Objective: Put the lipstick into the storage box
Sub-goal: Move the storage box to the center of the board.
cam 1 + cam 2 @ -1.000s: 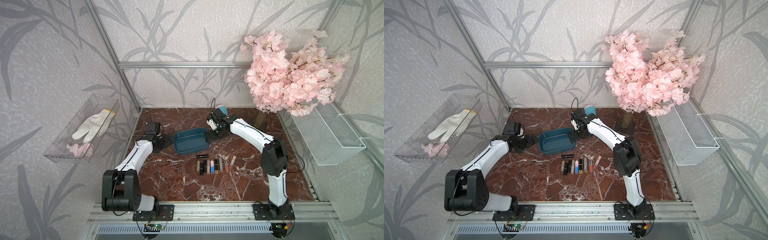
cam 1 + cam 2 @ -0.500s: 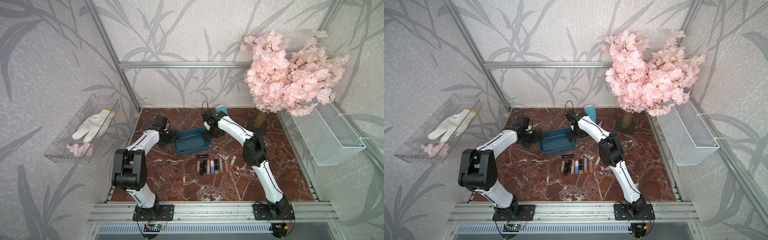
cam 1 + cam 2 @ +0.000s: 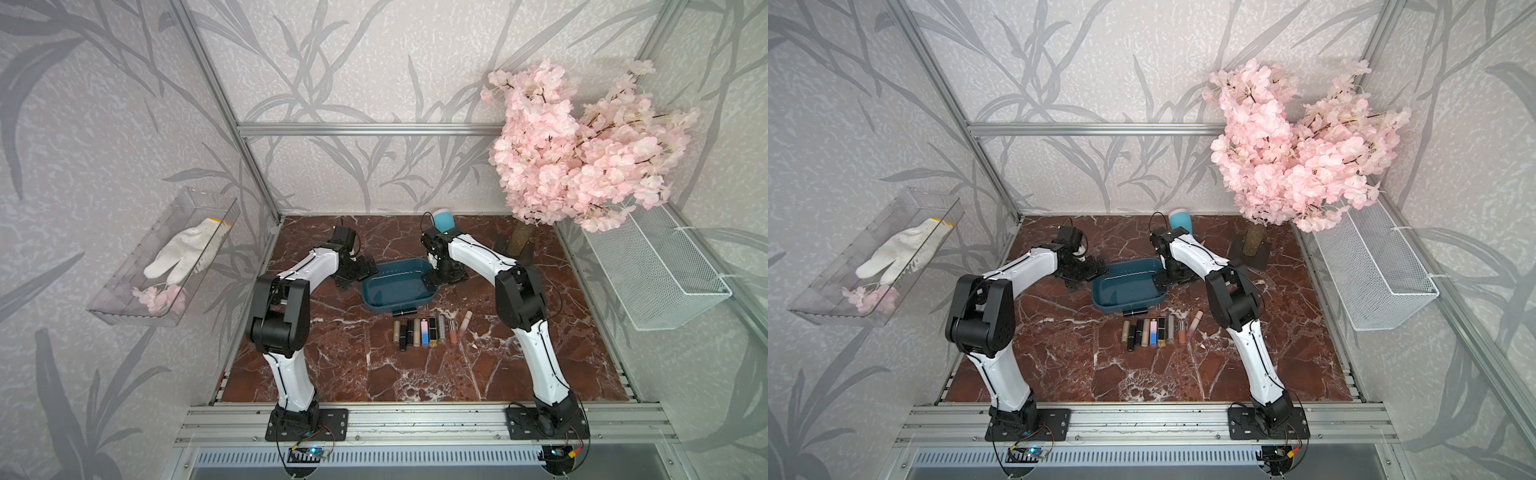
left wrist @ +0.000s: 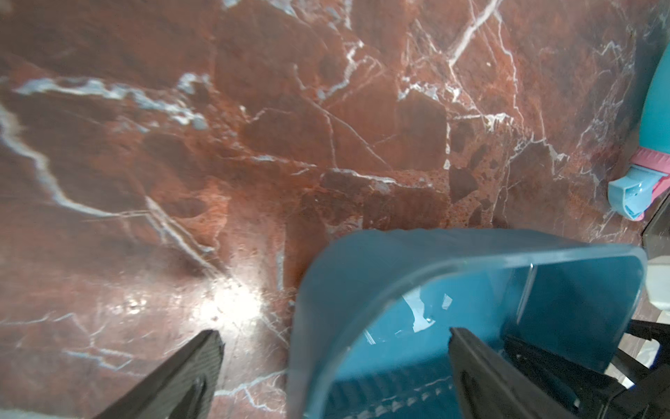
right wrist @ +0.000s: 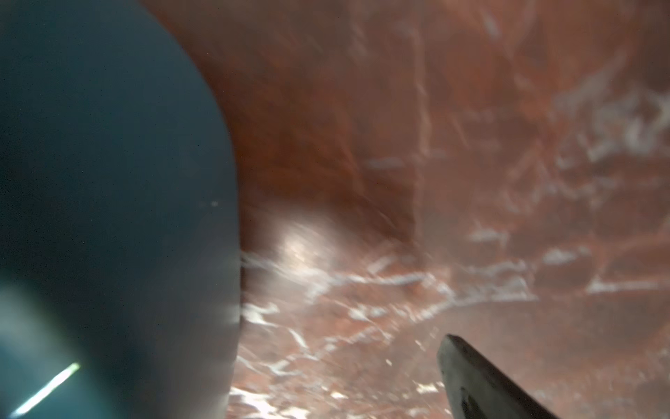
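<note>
Left tool (image 4: 335,332) astride storage box (image 4: 417,261) rim

I work in a staged robot lab booth: my white-and-black arms (image 3: 291,374) are bolted to a silver aluminium rail (image 3: 415,419), and grey leaf-patterned wall panels (image 3: 353,62) box in a red marble-look worktop (image 3: 332,365) and a pink blossom tree (image 3: 573,153).

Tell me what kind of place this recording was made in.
Probably a staged robot test cell, dressed like a vanity corner: an aluminium frame with wallpapered panels, two arms bolted to a front rail, and lipsticks lined up on a marble-look tabletop.
</note>
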### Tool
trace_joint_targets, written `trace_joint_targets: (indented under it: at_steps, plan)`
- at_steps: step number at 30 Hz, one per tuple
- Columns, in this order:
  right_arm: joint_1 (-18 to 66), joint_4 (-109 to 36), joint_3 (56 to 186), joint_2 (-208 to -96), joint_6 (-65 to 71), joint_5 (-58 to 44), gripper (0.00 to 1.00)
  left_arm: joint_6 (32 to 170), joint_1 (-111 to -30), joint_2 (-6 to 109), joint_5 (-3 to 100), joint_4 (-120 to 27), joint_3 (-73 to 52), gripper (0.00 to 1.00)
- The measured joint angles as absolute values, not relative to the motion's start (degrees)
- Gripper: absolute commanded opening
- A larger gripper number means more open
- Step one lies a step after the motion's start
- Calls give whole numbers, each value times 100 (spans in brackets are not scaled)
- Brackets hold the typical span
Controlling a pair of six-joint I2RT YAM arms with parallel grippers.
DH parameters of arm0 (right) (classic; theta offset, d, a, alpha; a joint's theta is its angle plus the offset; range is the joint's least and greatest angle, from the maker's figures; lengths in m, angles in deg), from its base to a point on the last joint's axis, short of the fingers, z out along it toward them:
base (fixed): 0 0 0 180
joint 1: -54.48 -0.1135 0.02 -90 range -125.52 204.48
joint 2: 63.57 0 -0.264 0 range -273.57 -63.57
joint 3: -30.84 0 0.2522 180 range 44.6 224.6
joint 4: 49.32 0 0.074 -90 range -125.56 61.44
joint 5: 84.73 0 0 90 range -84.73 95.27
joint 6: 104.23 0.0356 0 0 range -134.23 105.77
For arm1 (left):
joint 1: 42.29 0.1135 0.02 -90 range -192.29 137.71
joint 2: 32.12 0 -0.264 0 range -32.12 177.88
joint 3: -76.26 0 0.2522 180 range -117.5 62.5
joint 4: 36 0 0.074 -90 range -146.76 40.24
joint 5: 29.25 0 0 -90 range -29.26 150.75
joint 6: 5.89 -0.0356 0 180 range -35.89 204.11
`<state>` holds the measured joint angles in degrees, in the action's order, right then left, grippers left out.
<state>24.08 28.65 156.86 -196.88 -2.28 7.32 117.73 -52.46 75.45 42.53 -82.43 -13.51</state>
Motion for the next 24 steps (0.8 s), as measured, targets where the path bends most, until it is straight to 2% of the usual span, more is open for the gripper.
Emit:
trace_joint_targets:
  at_steps: [10, 24]
  plan:
    - [2846, 2362, 14143, -18478, -139, 786, 99, 11778, -5624, 7825, 4174, -8236, -1628, 100]
    - [2889, 1951, 13190, -17942, 292, 758, 99, 11776, -5773, 7843, 4135, -8250, -1626, 100]
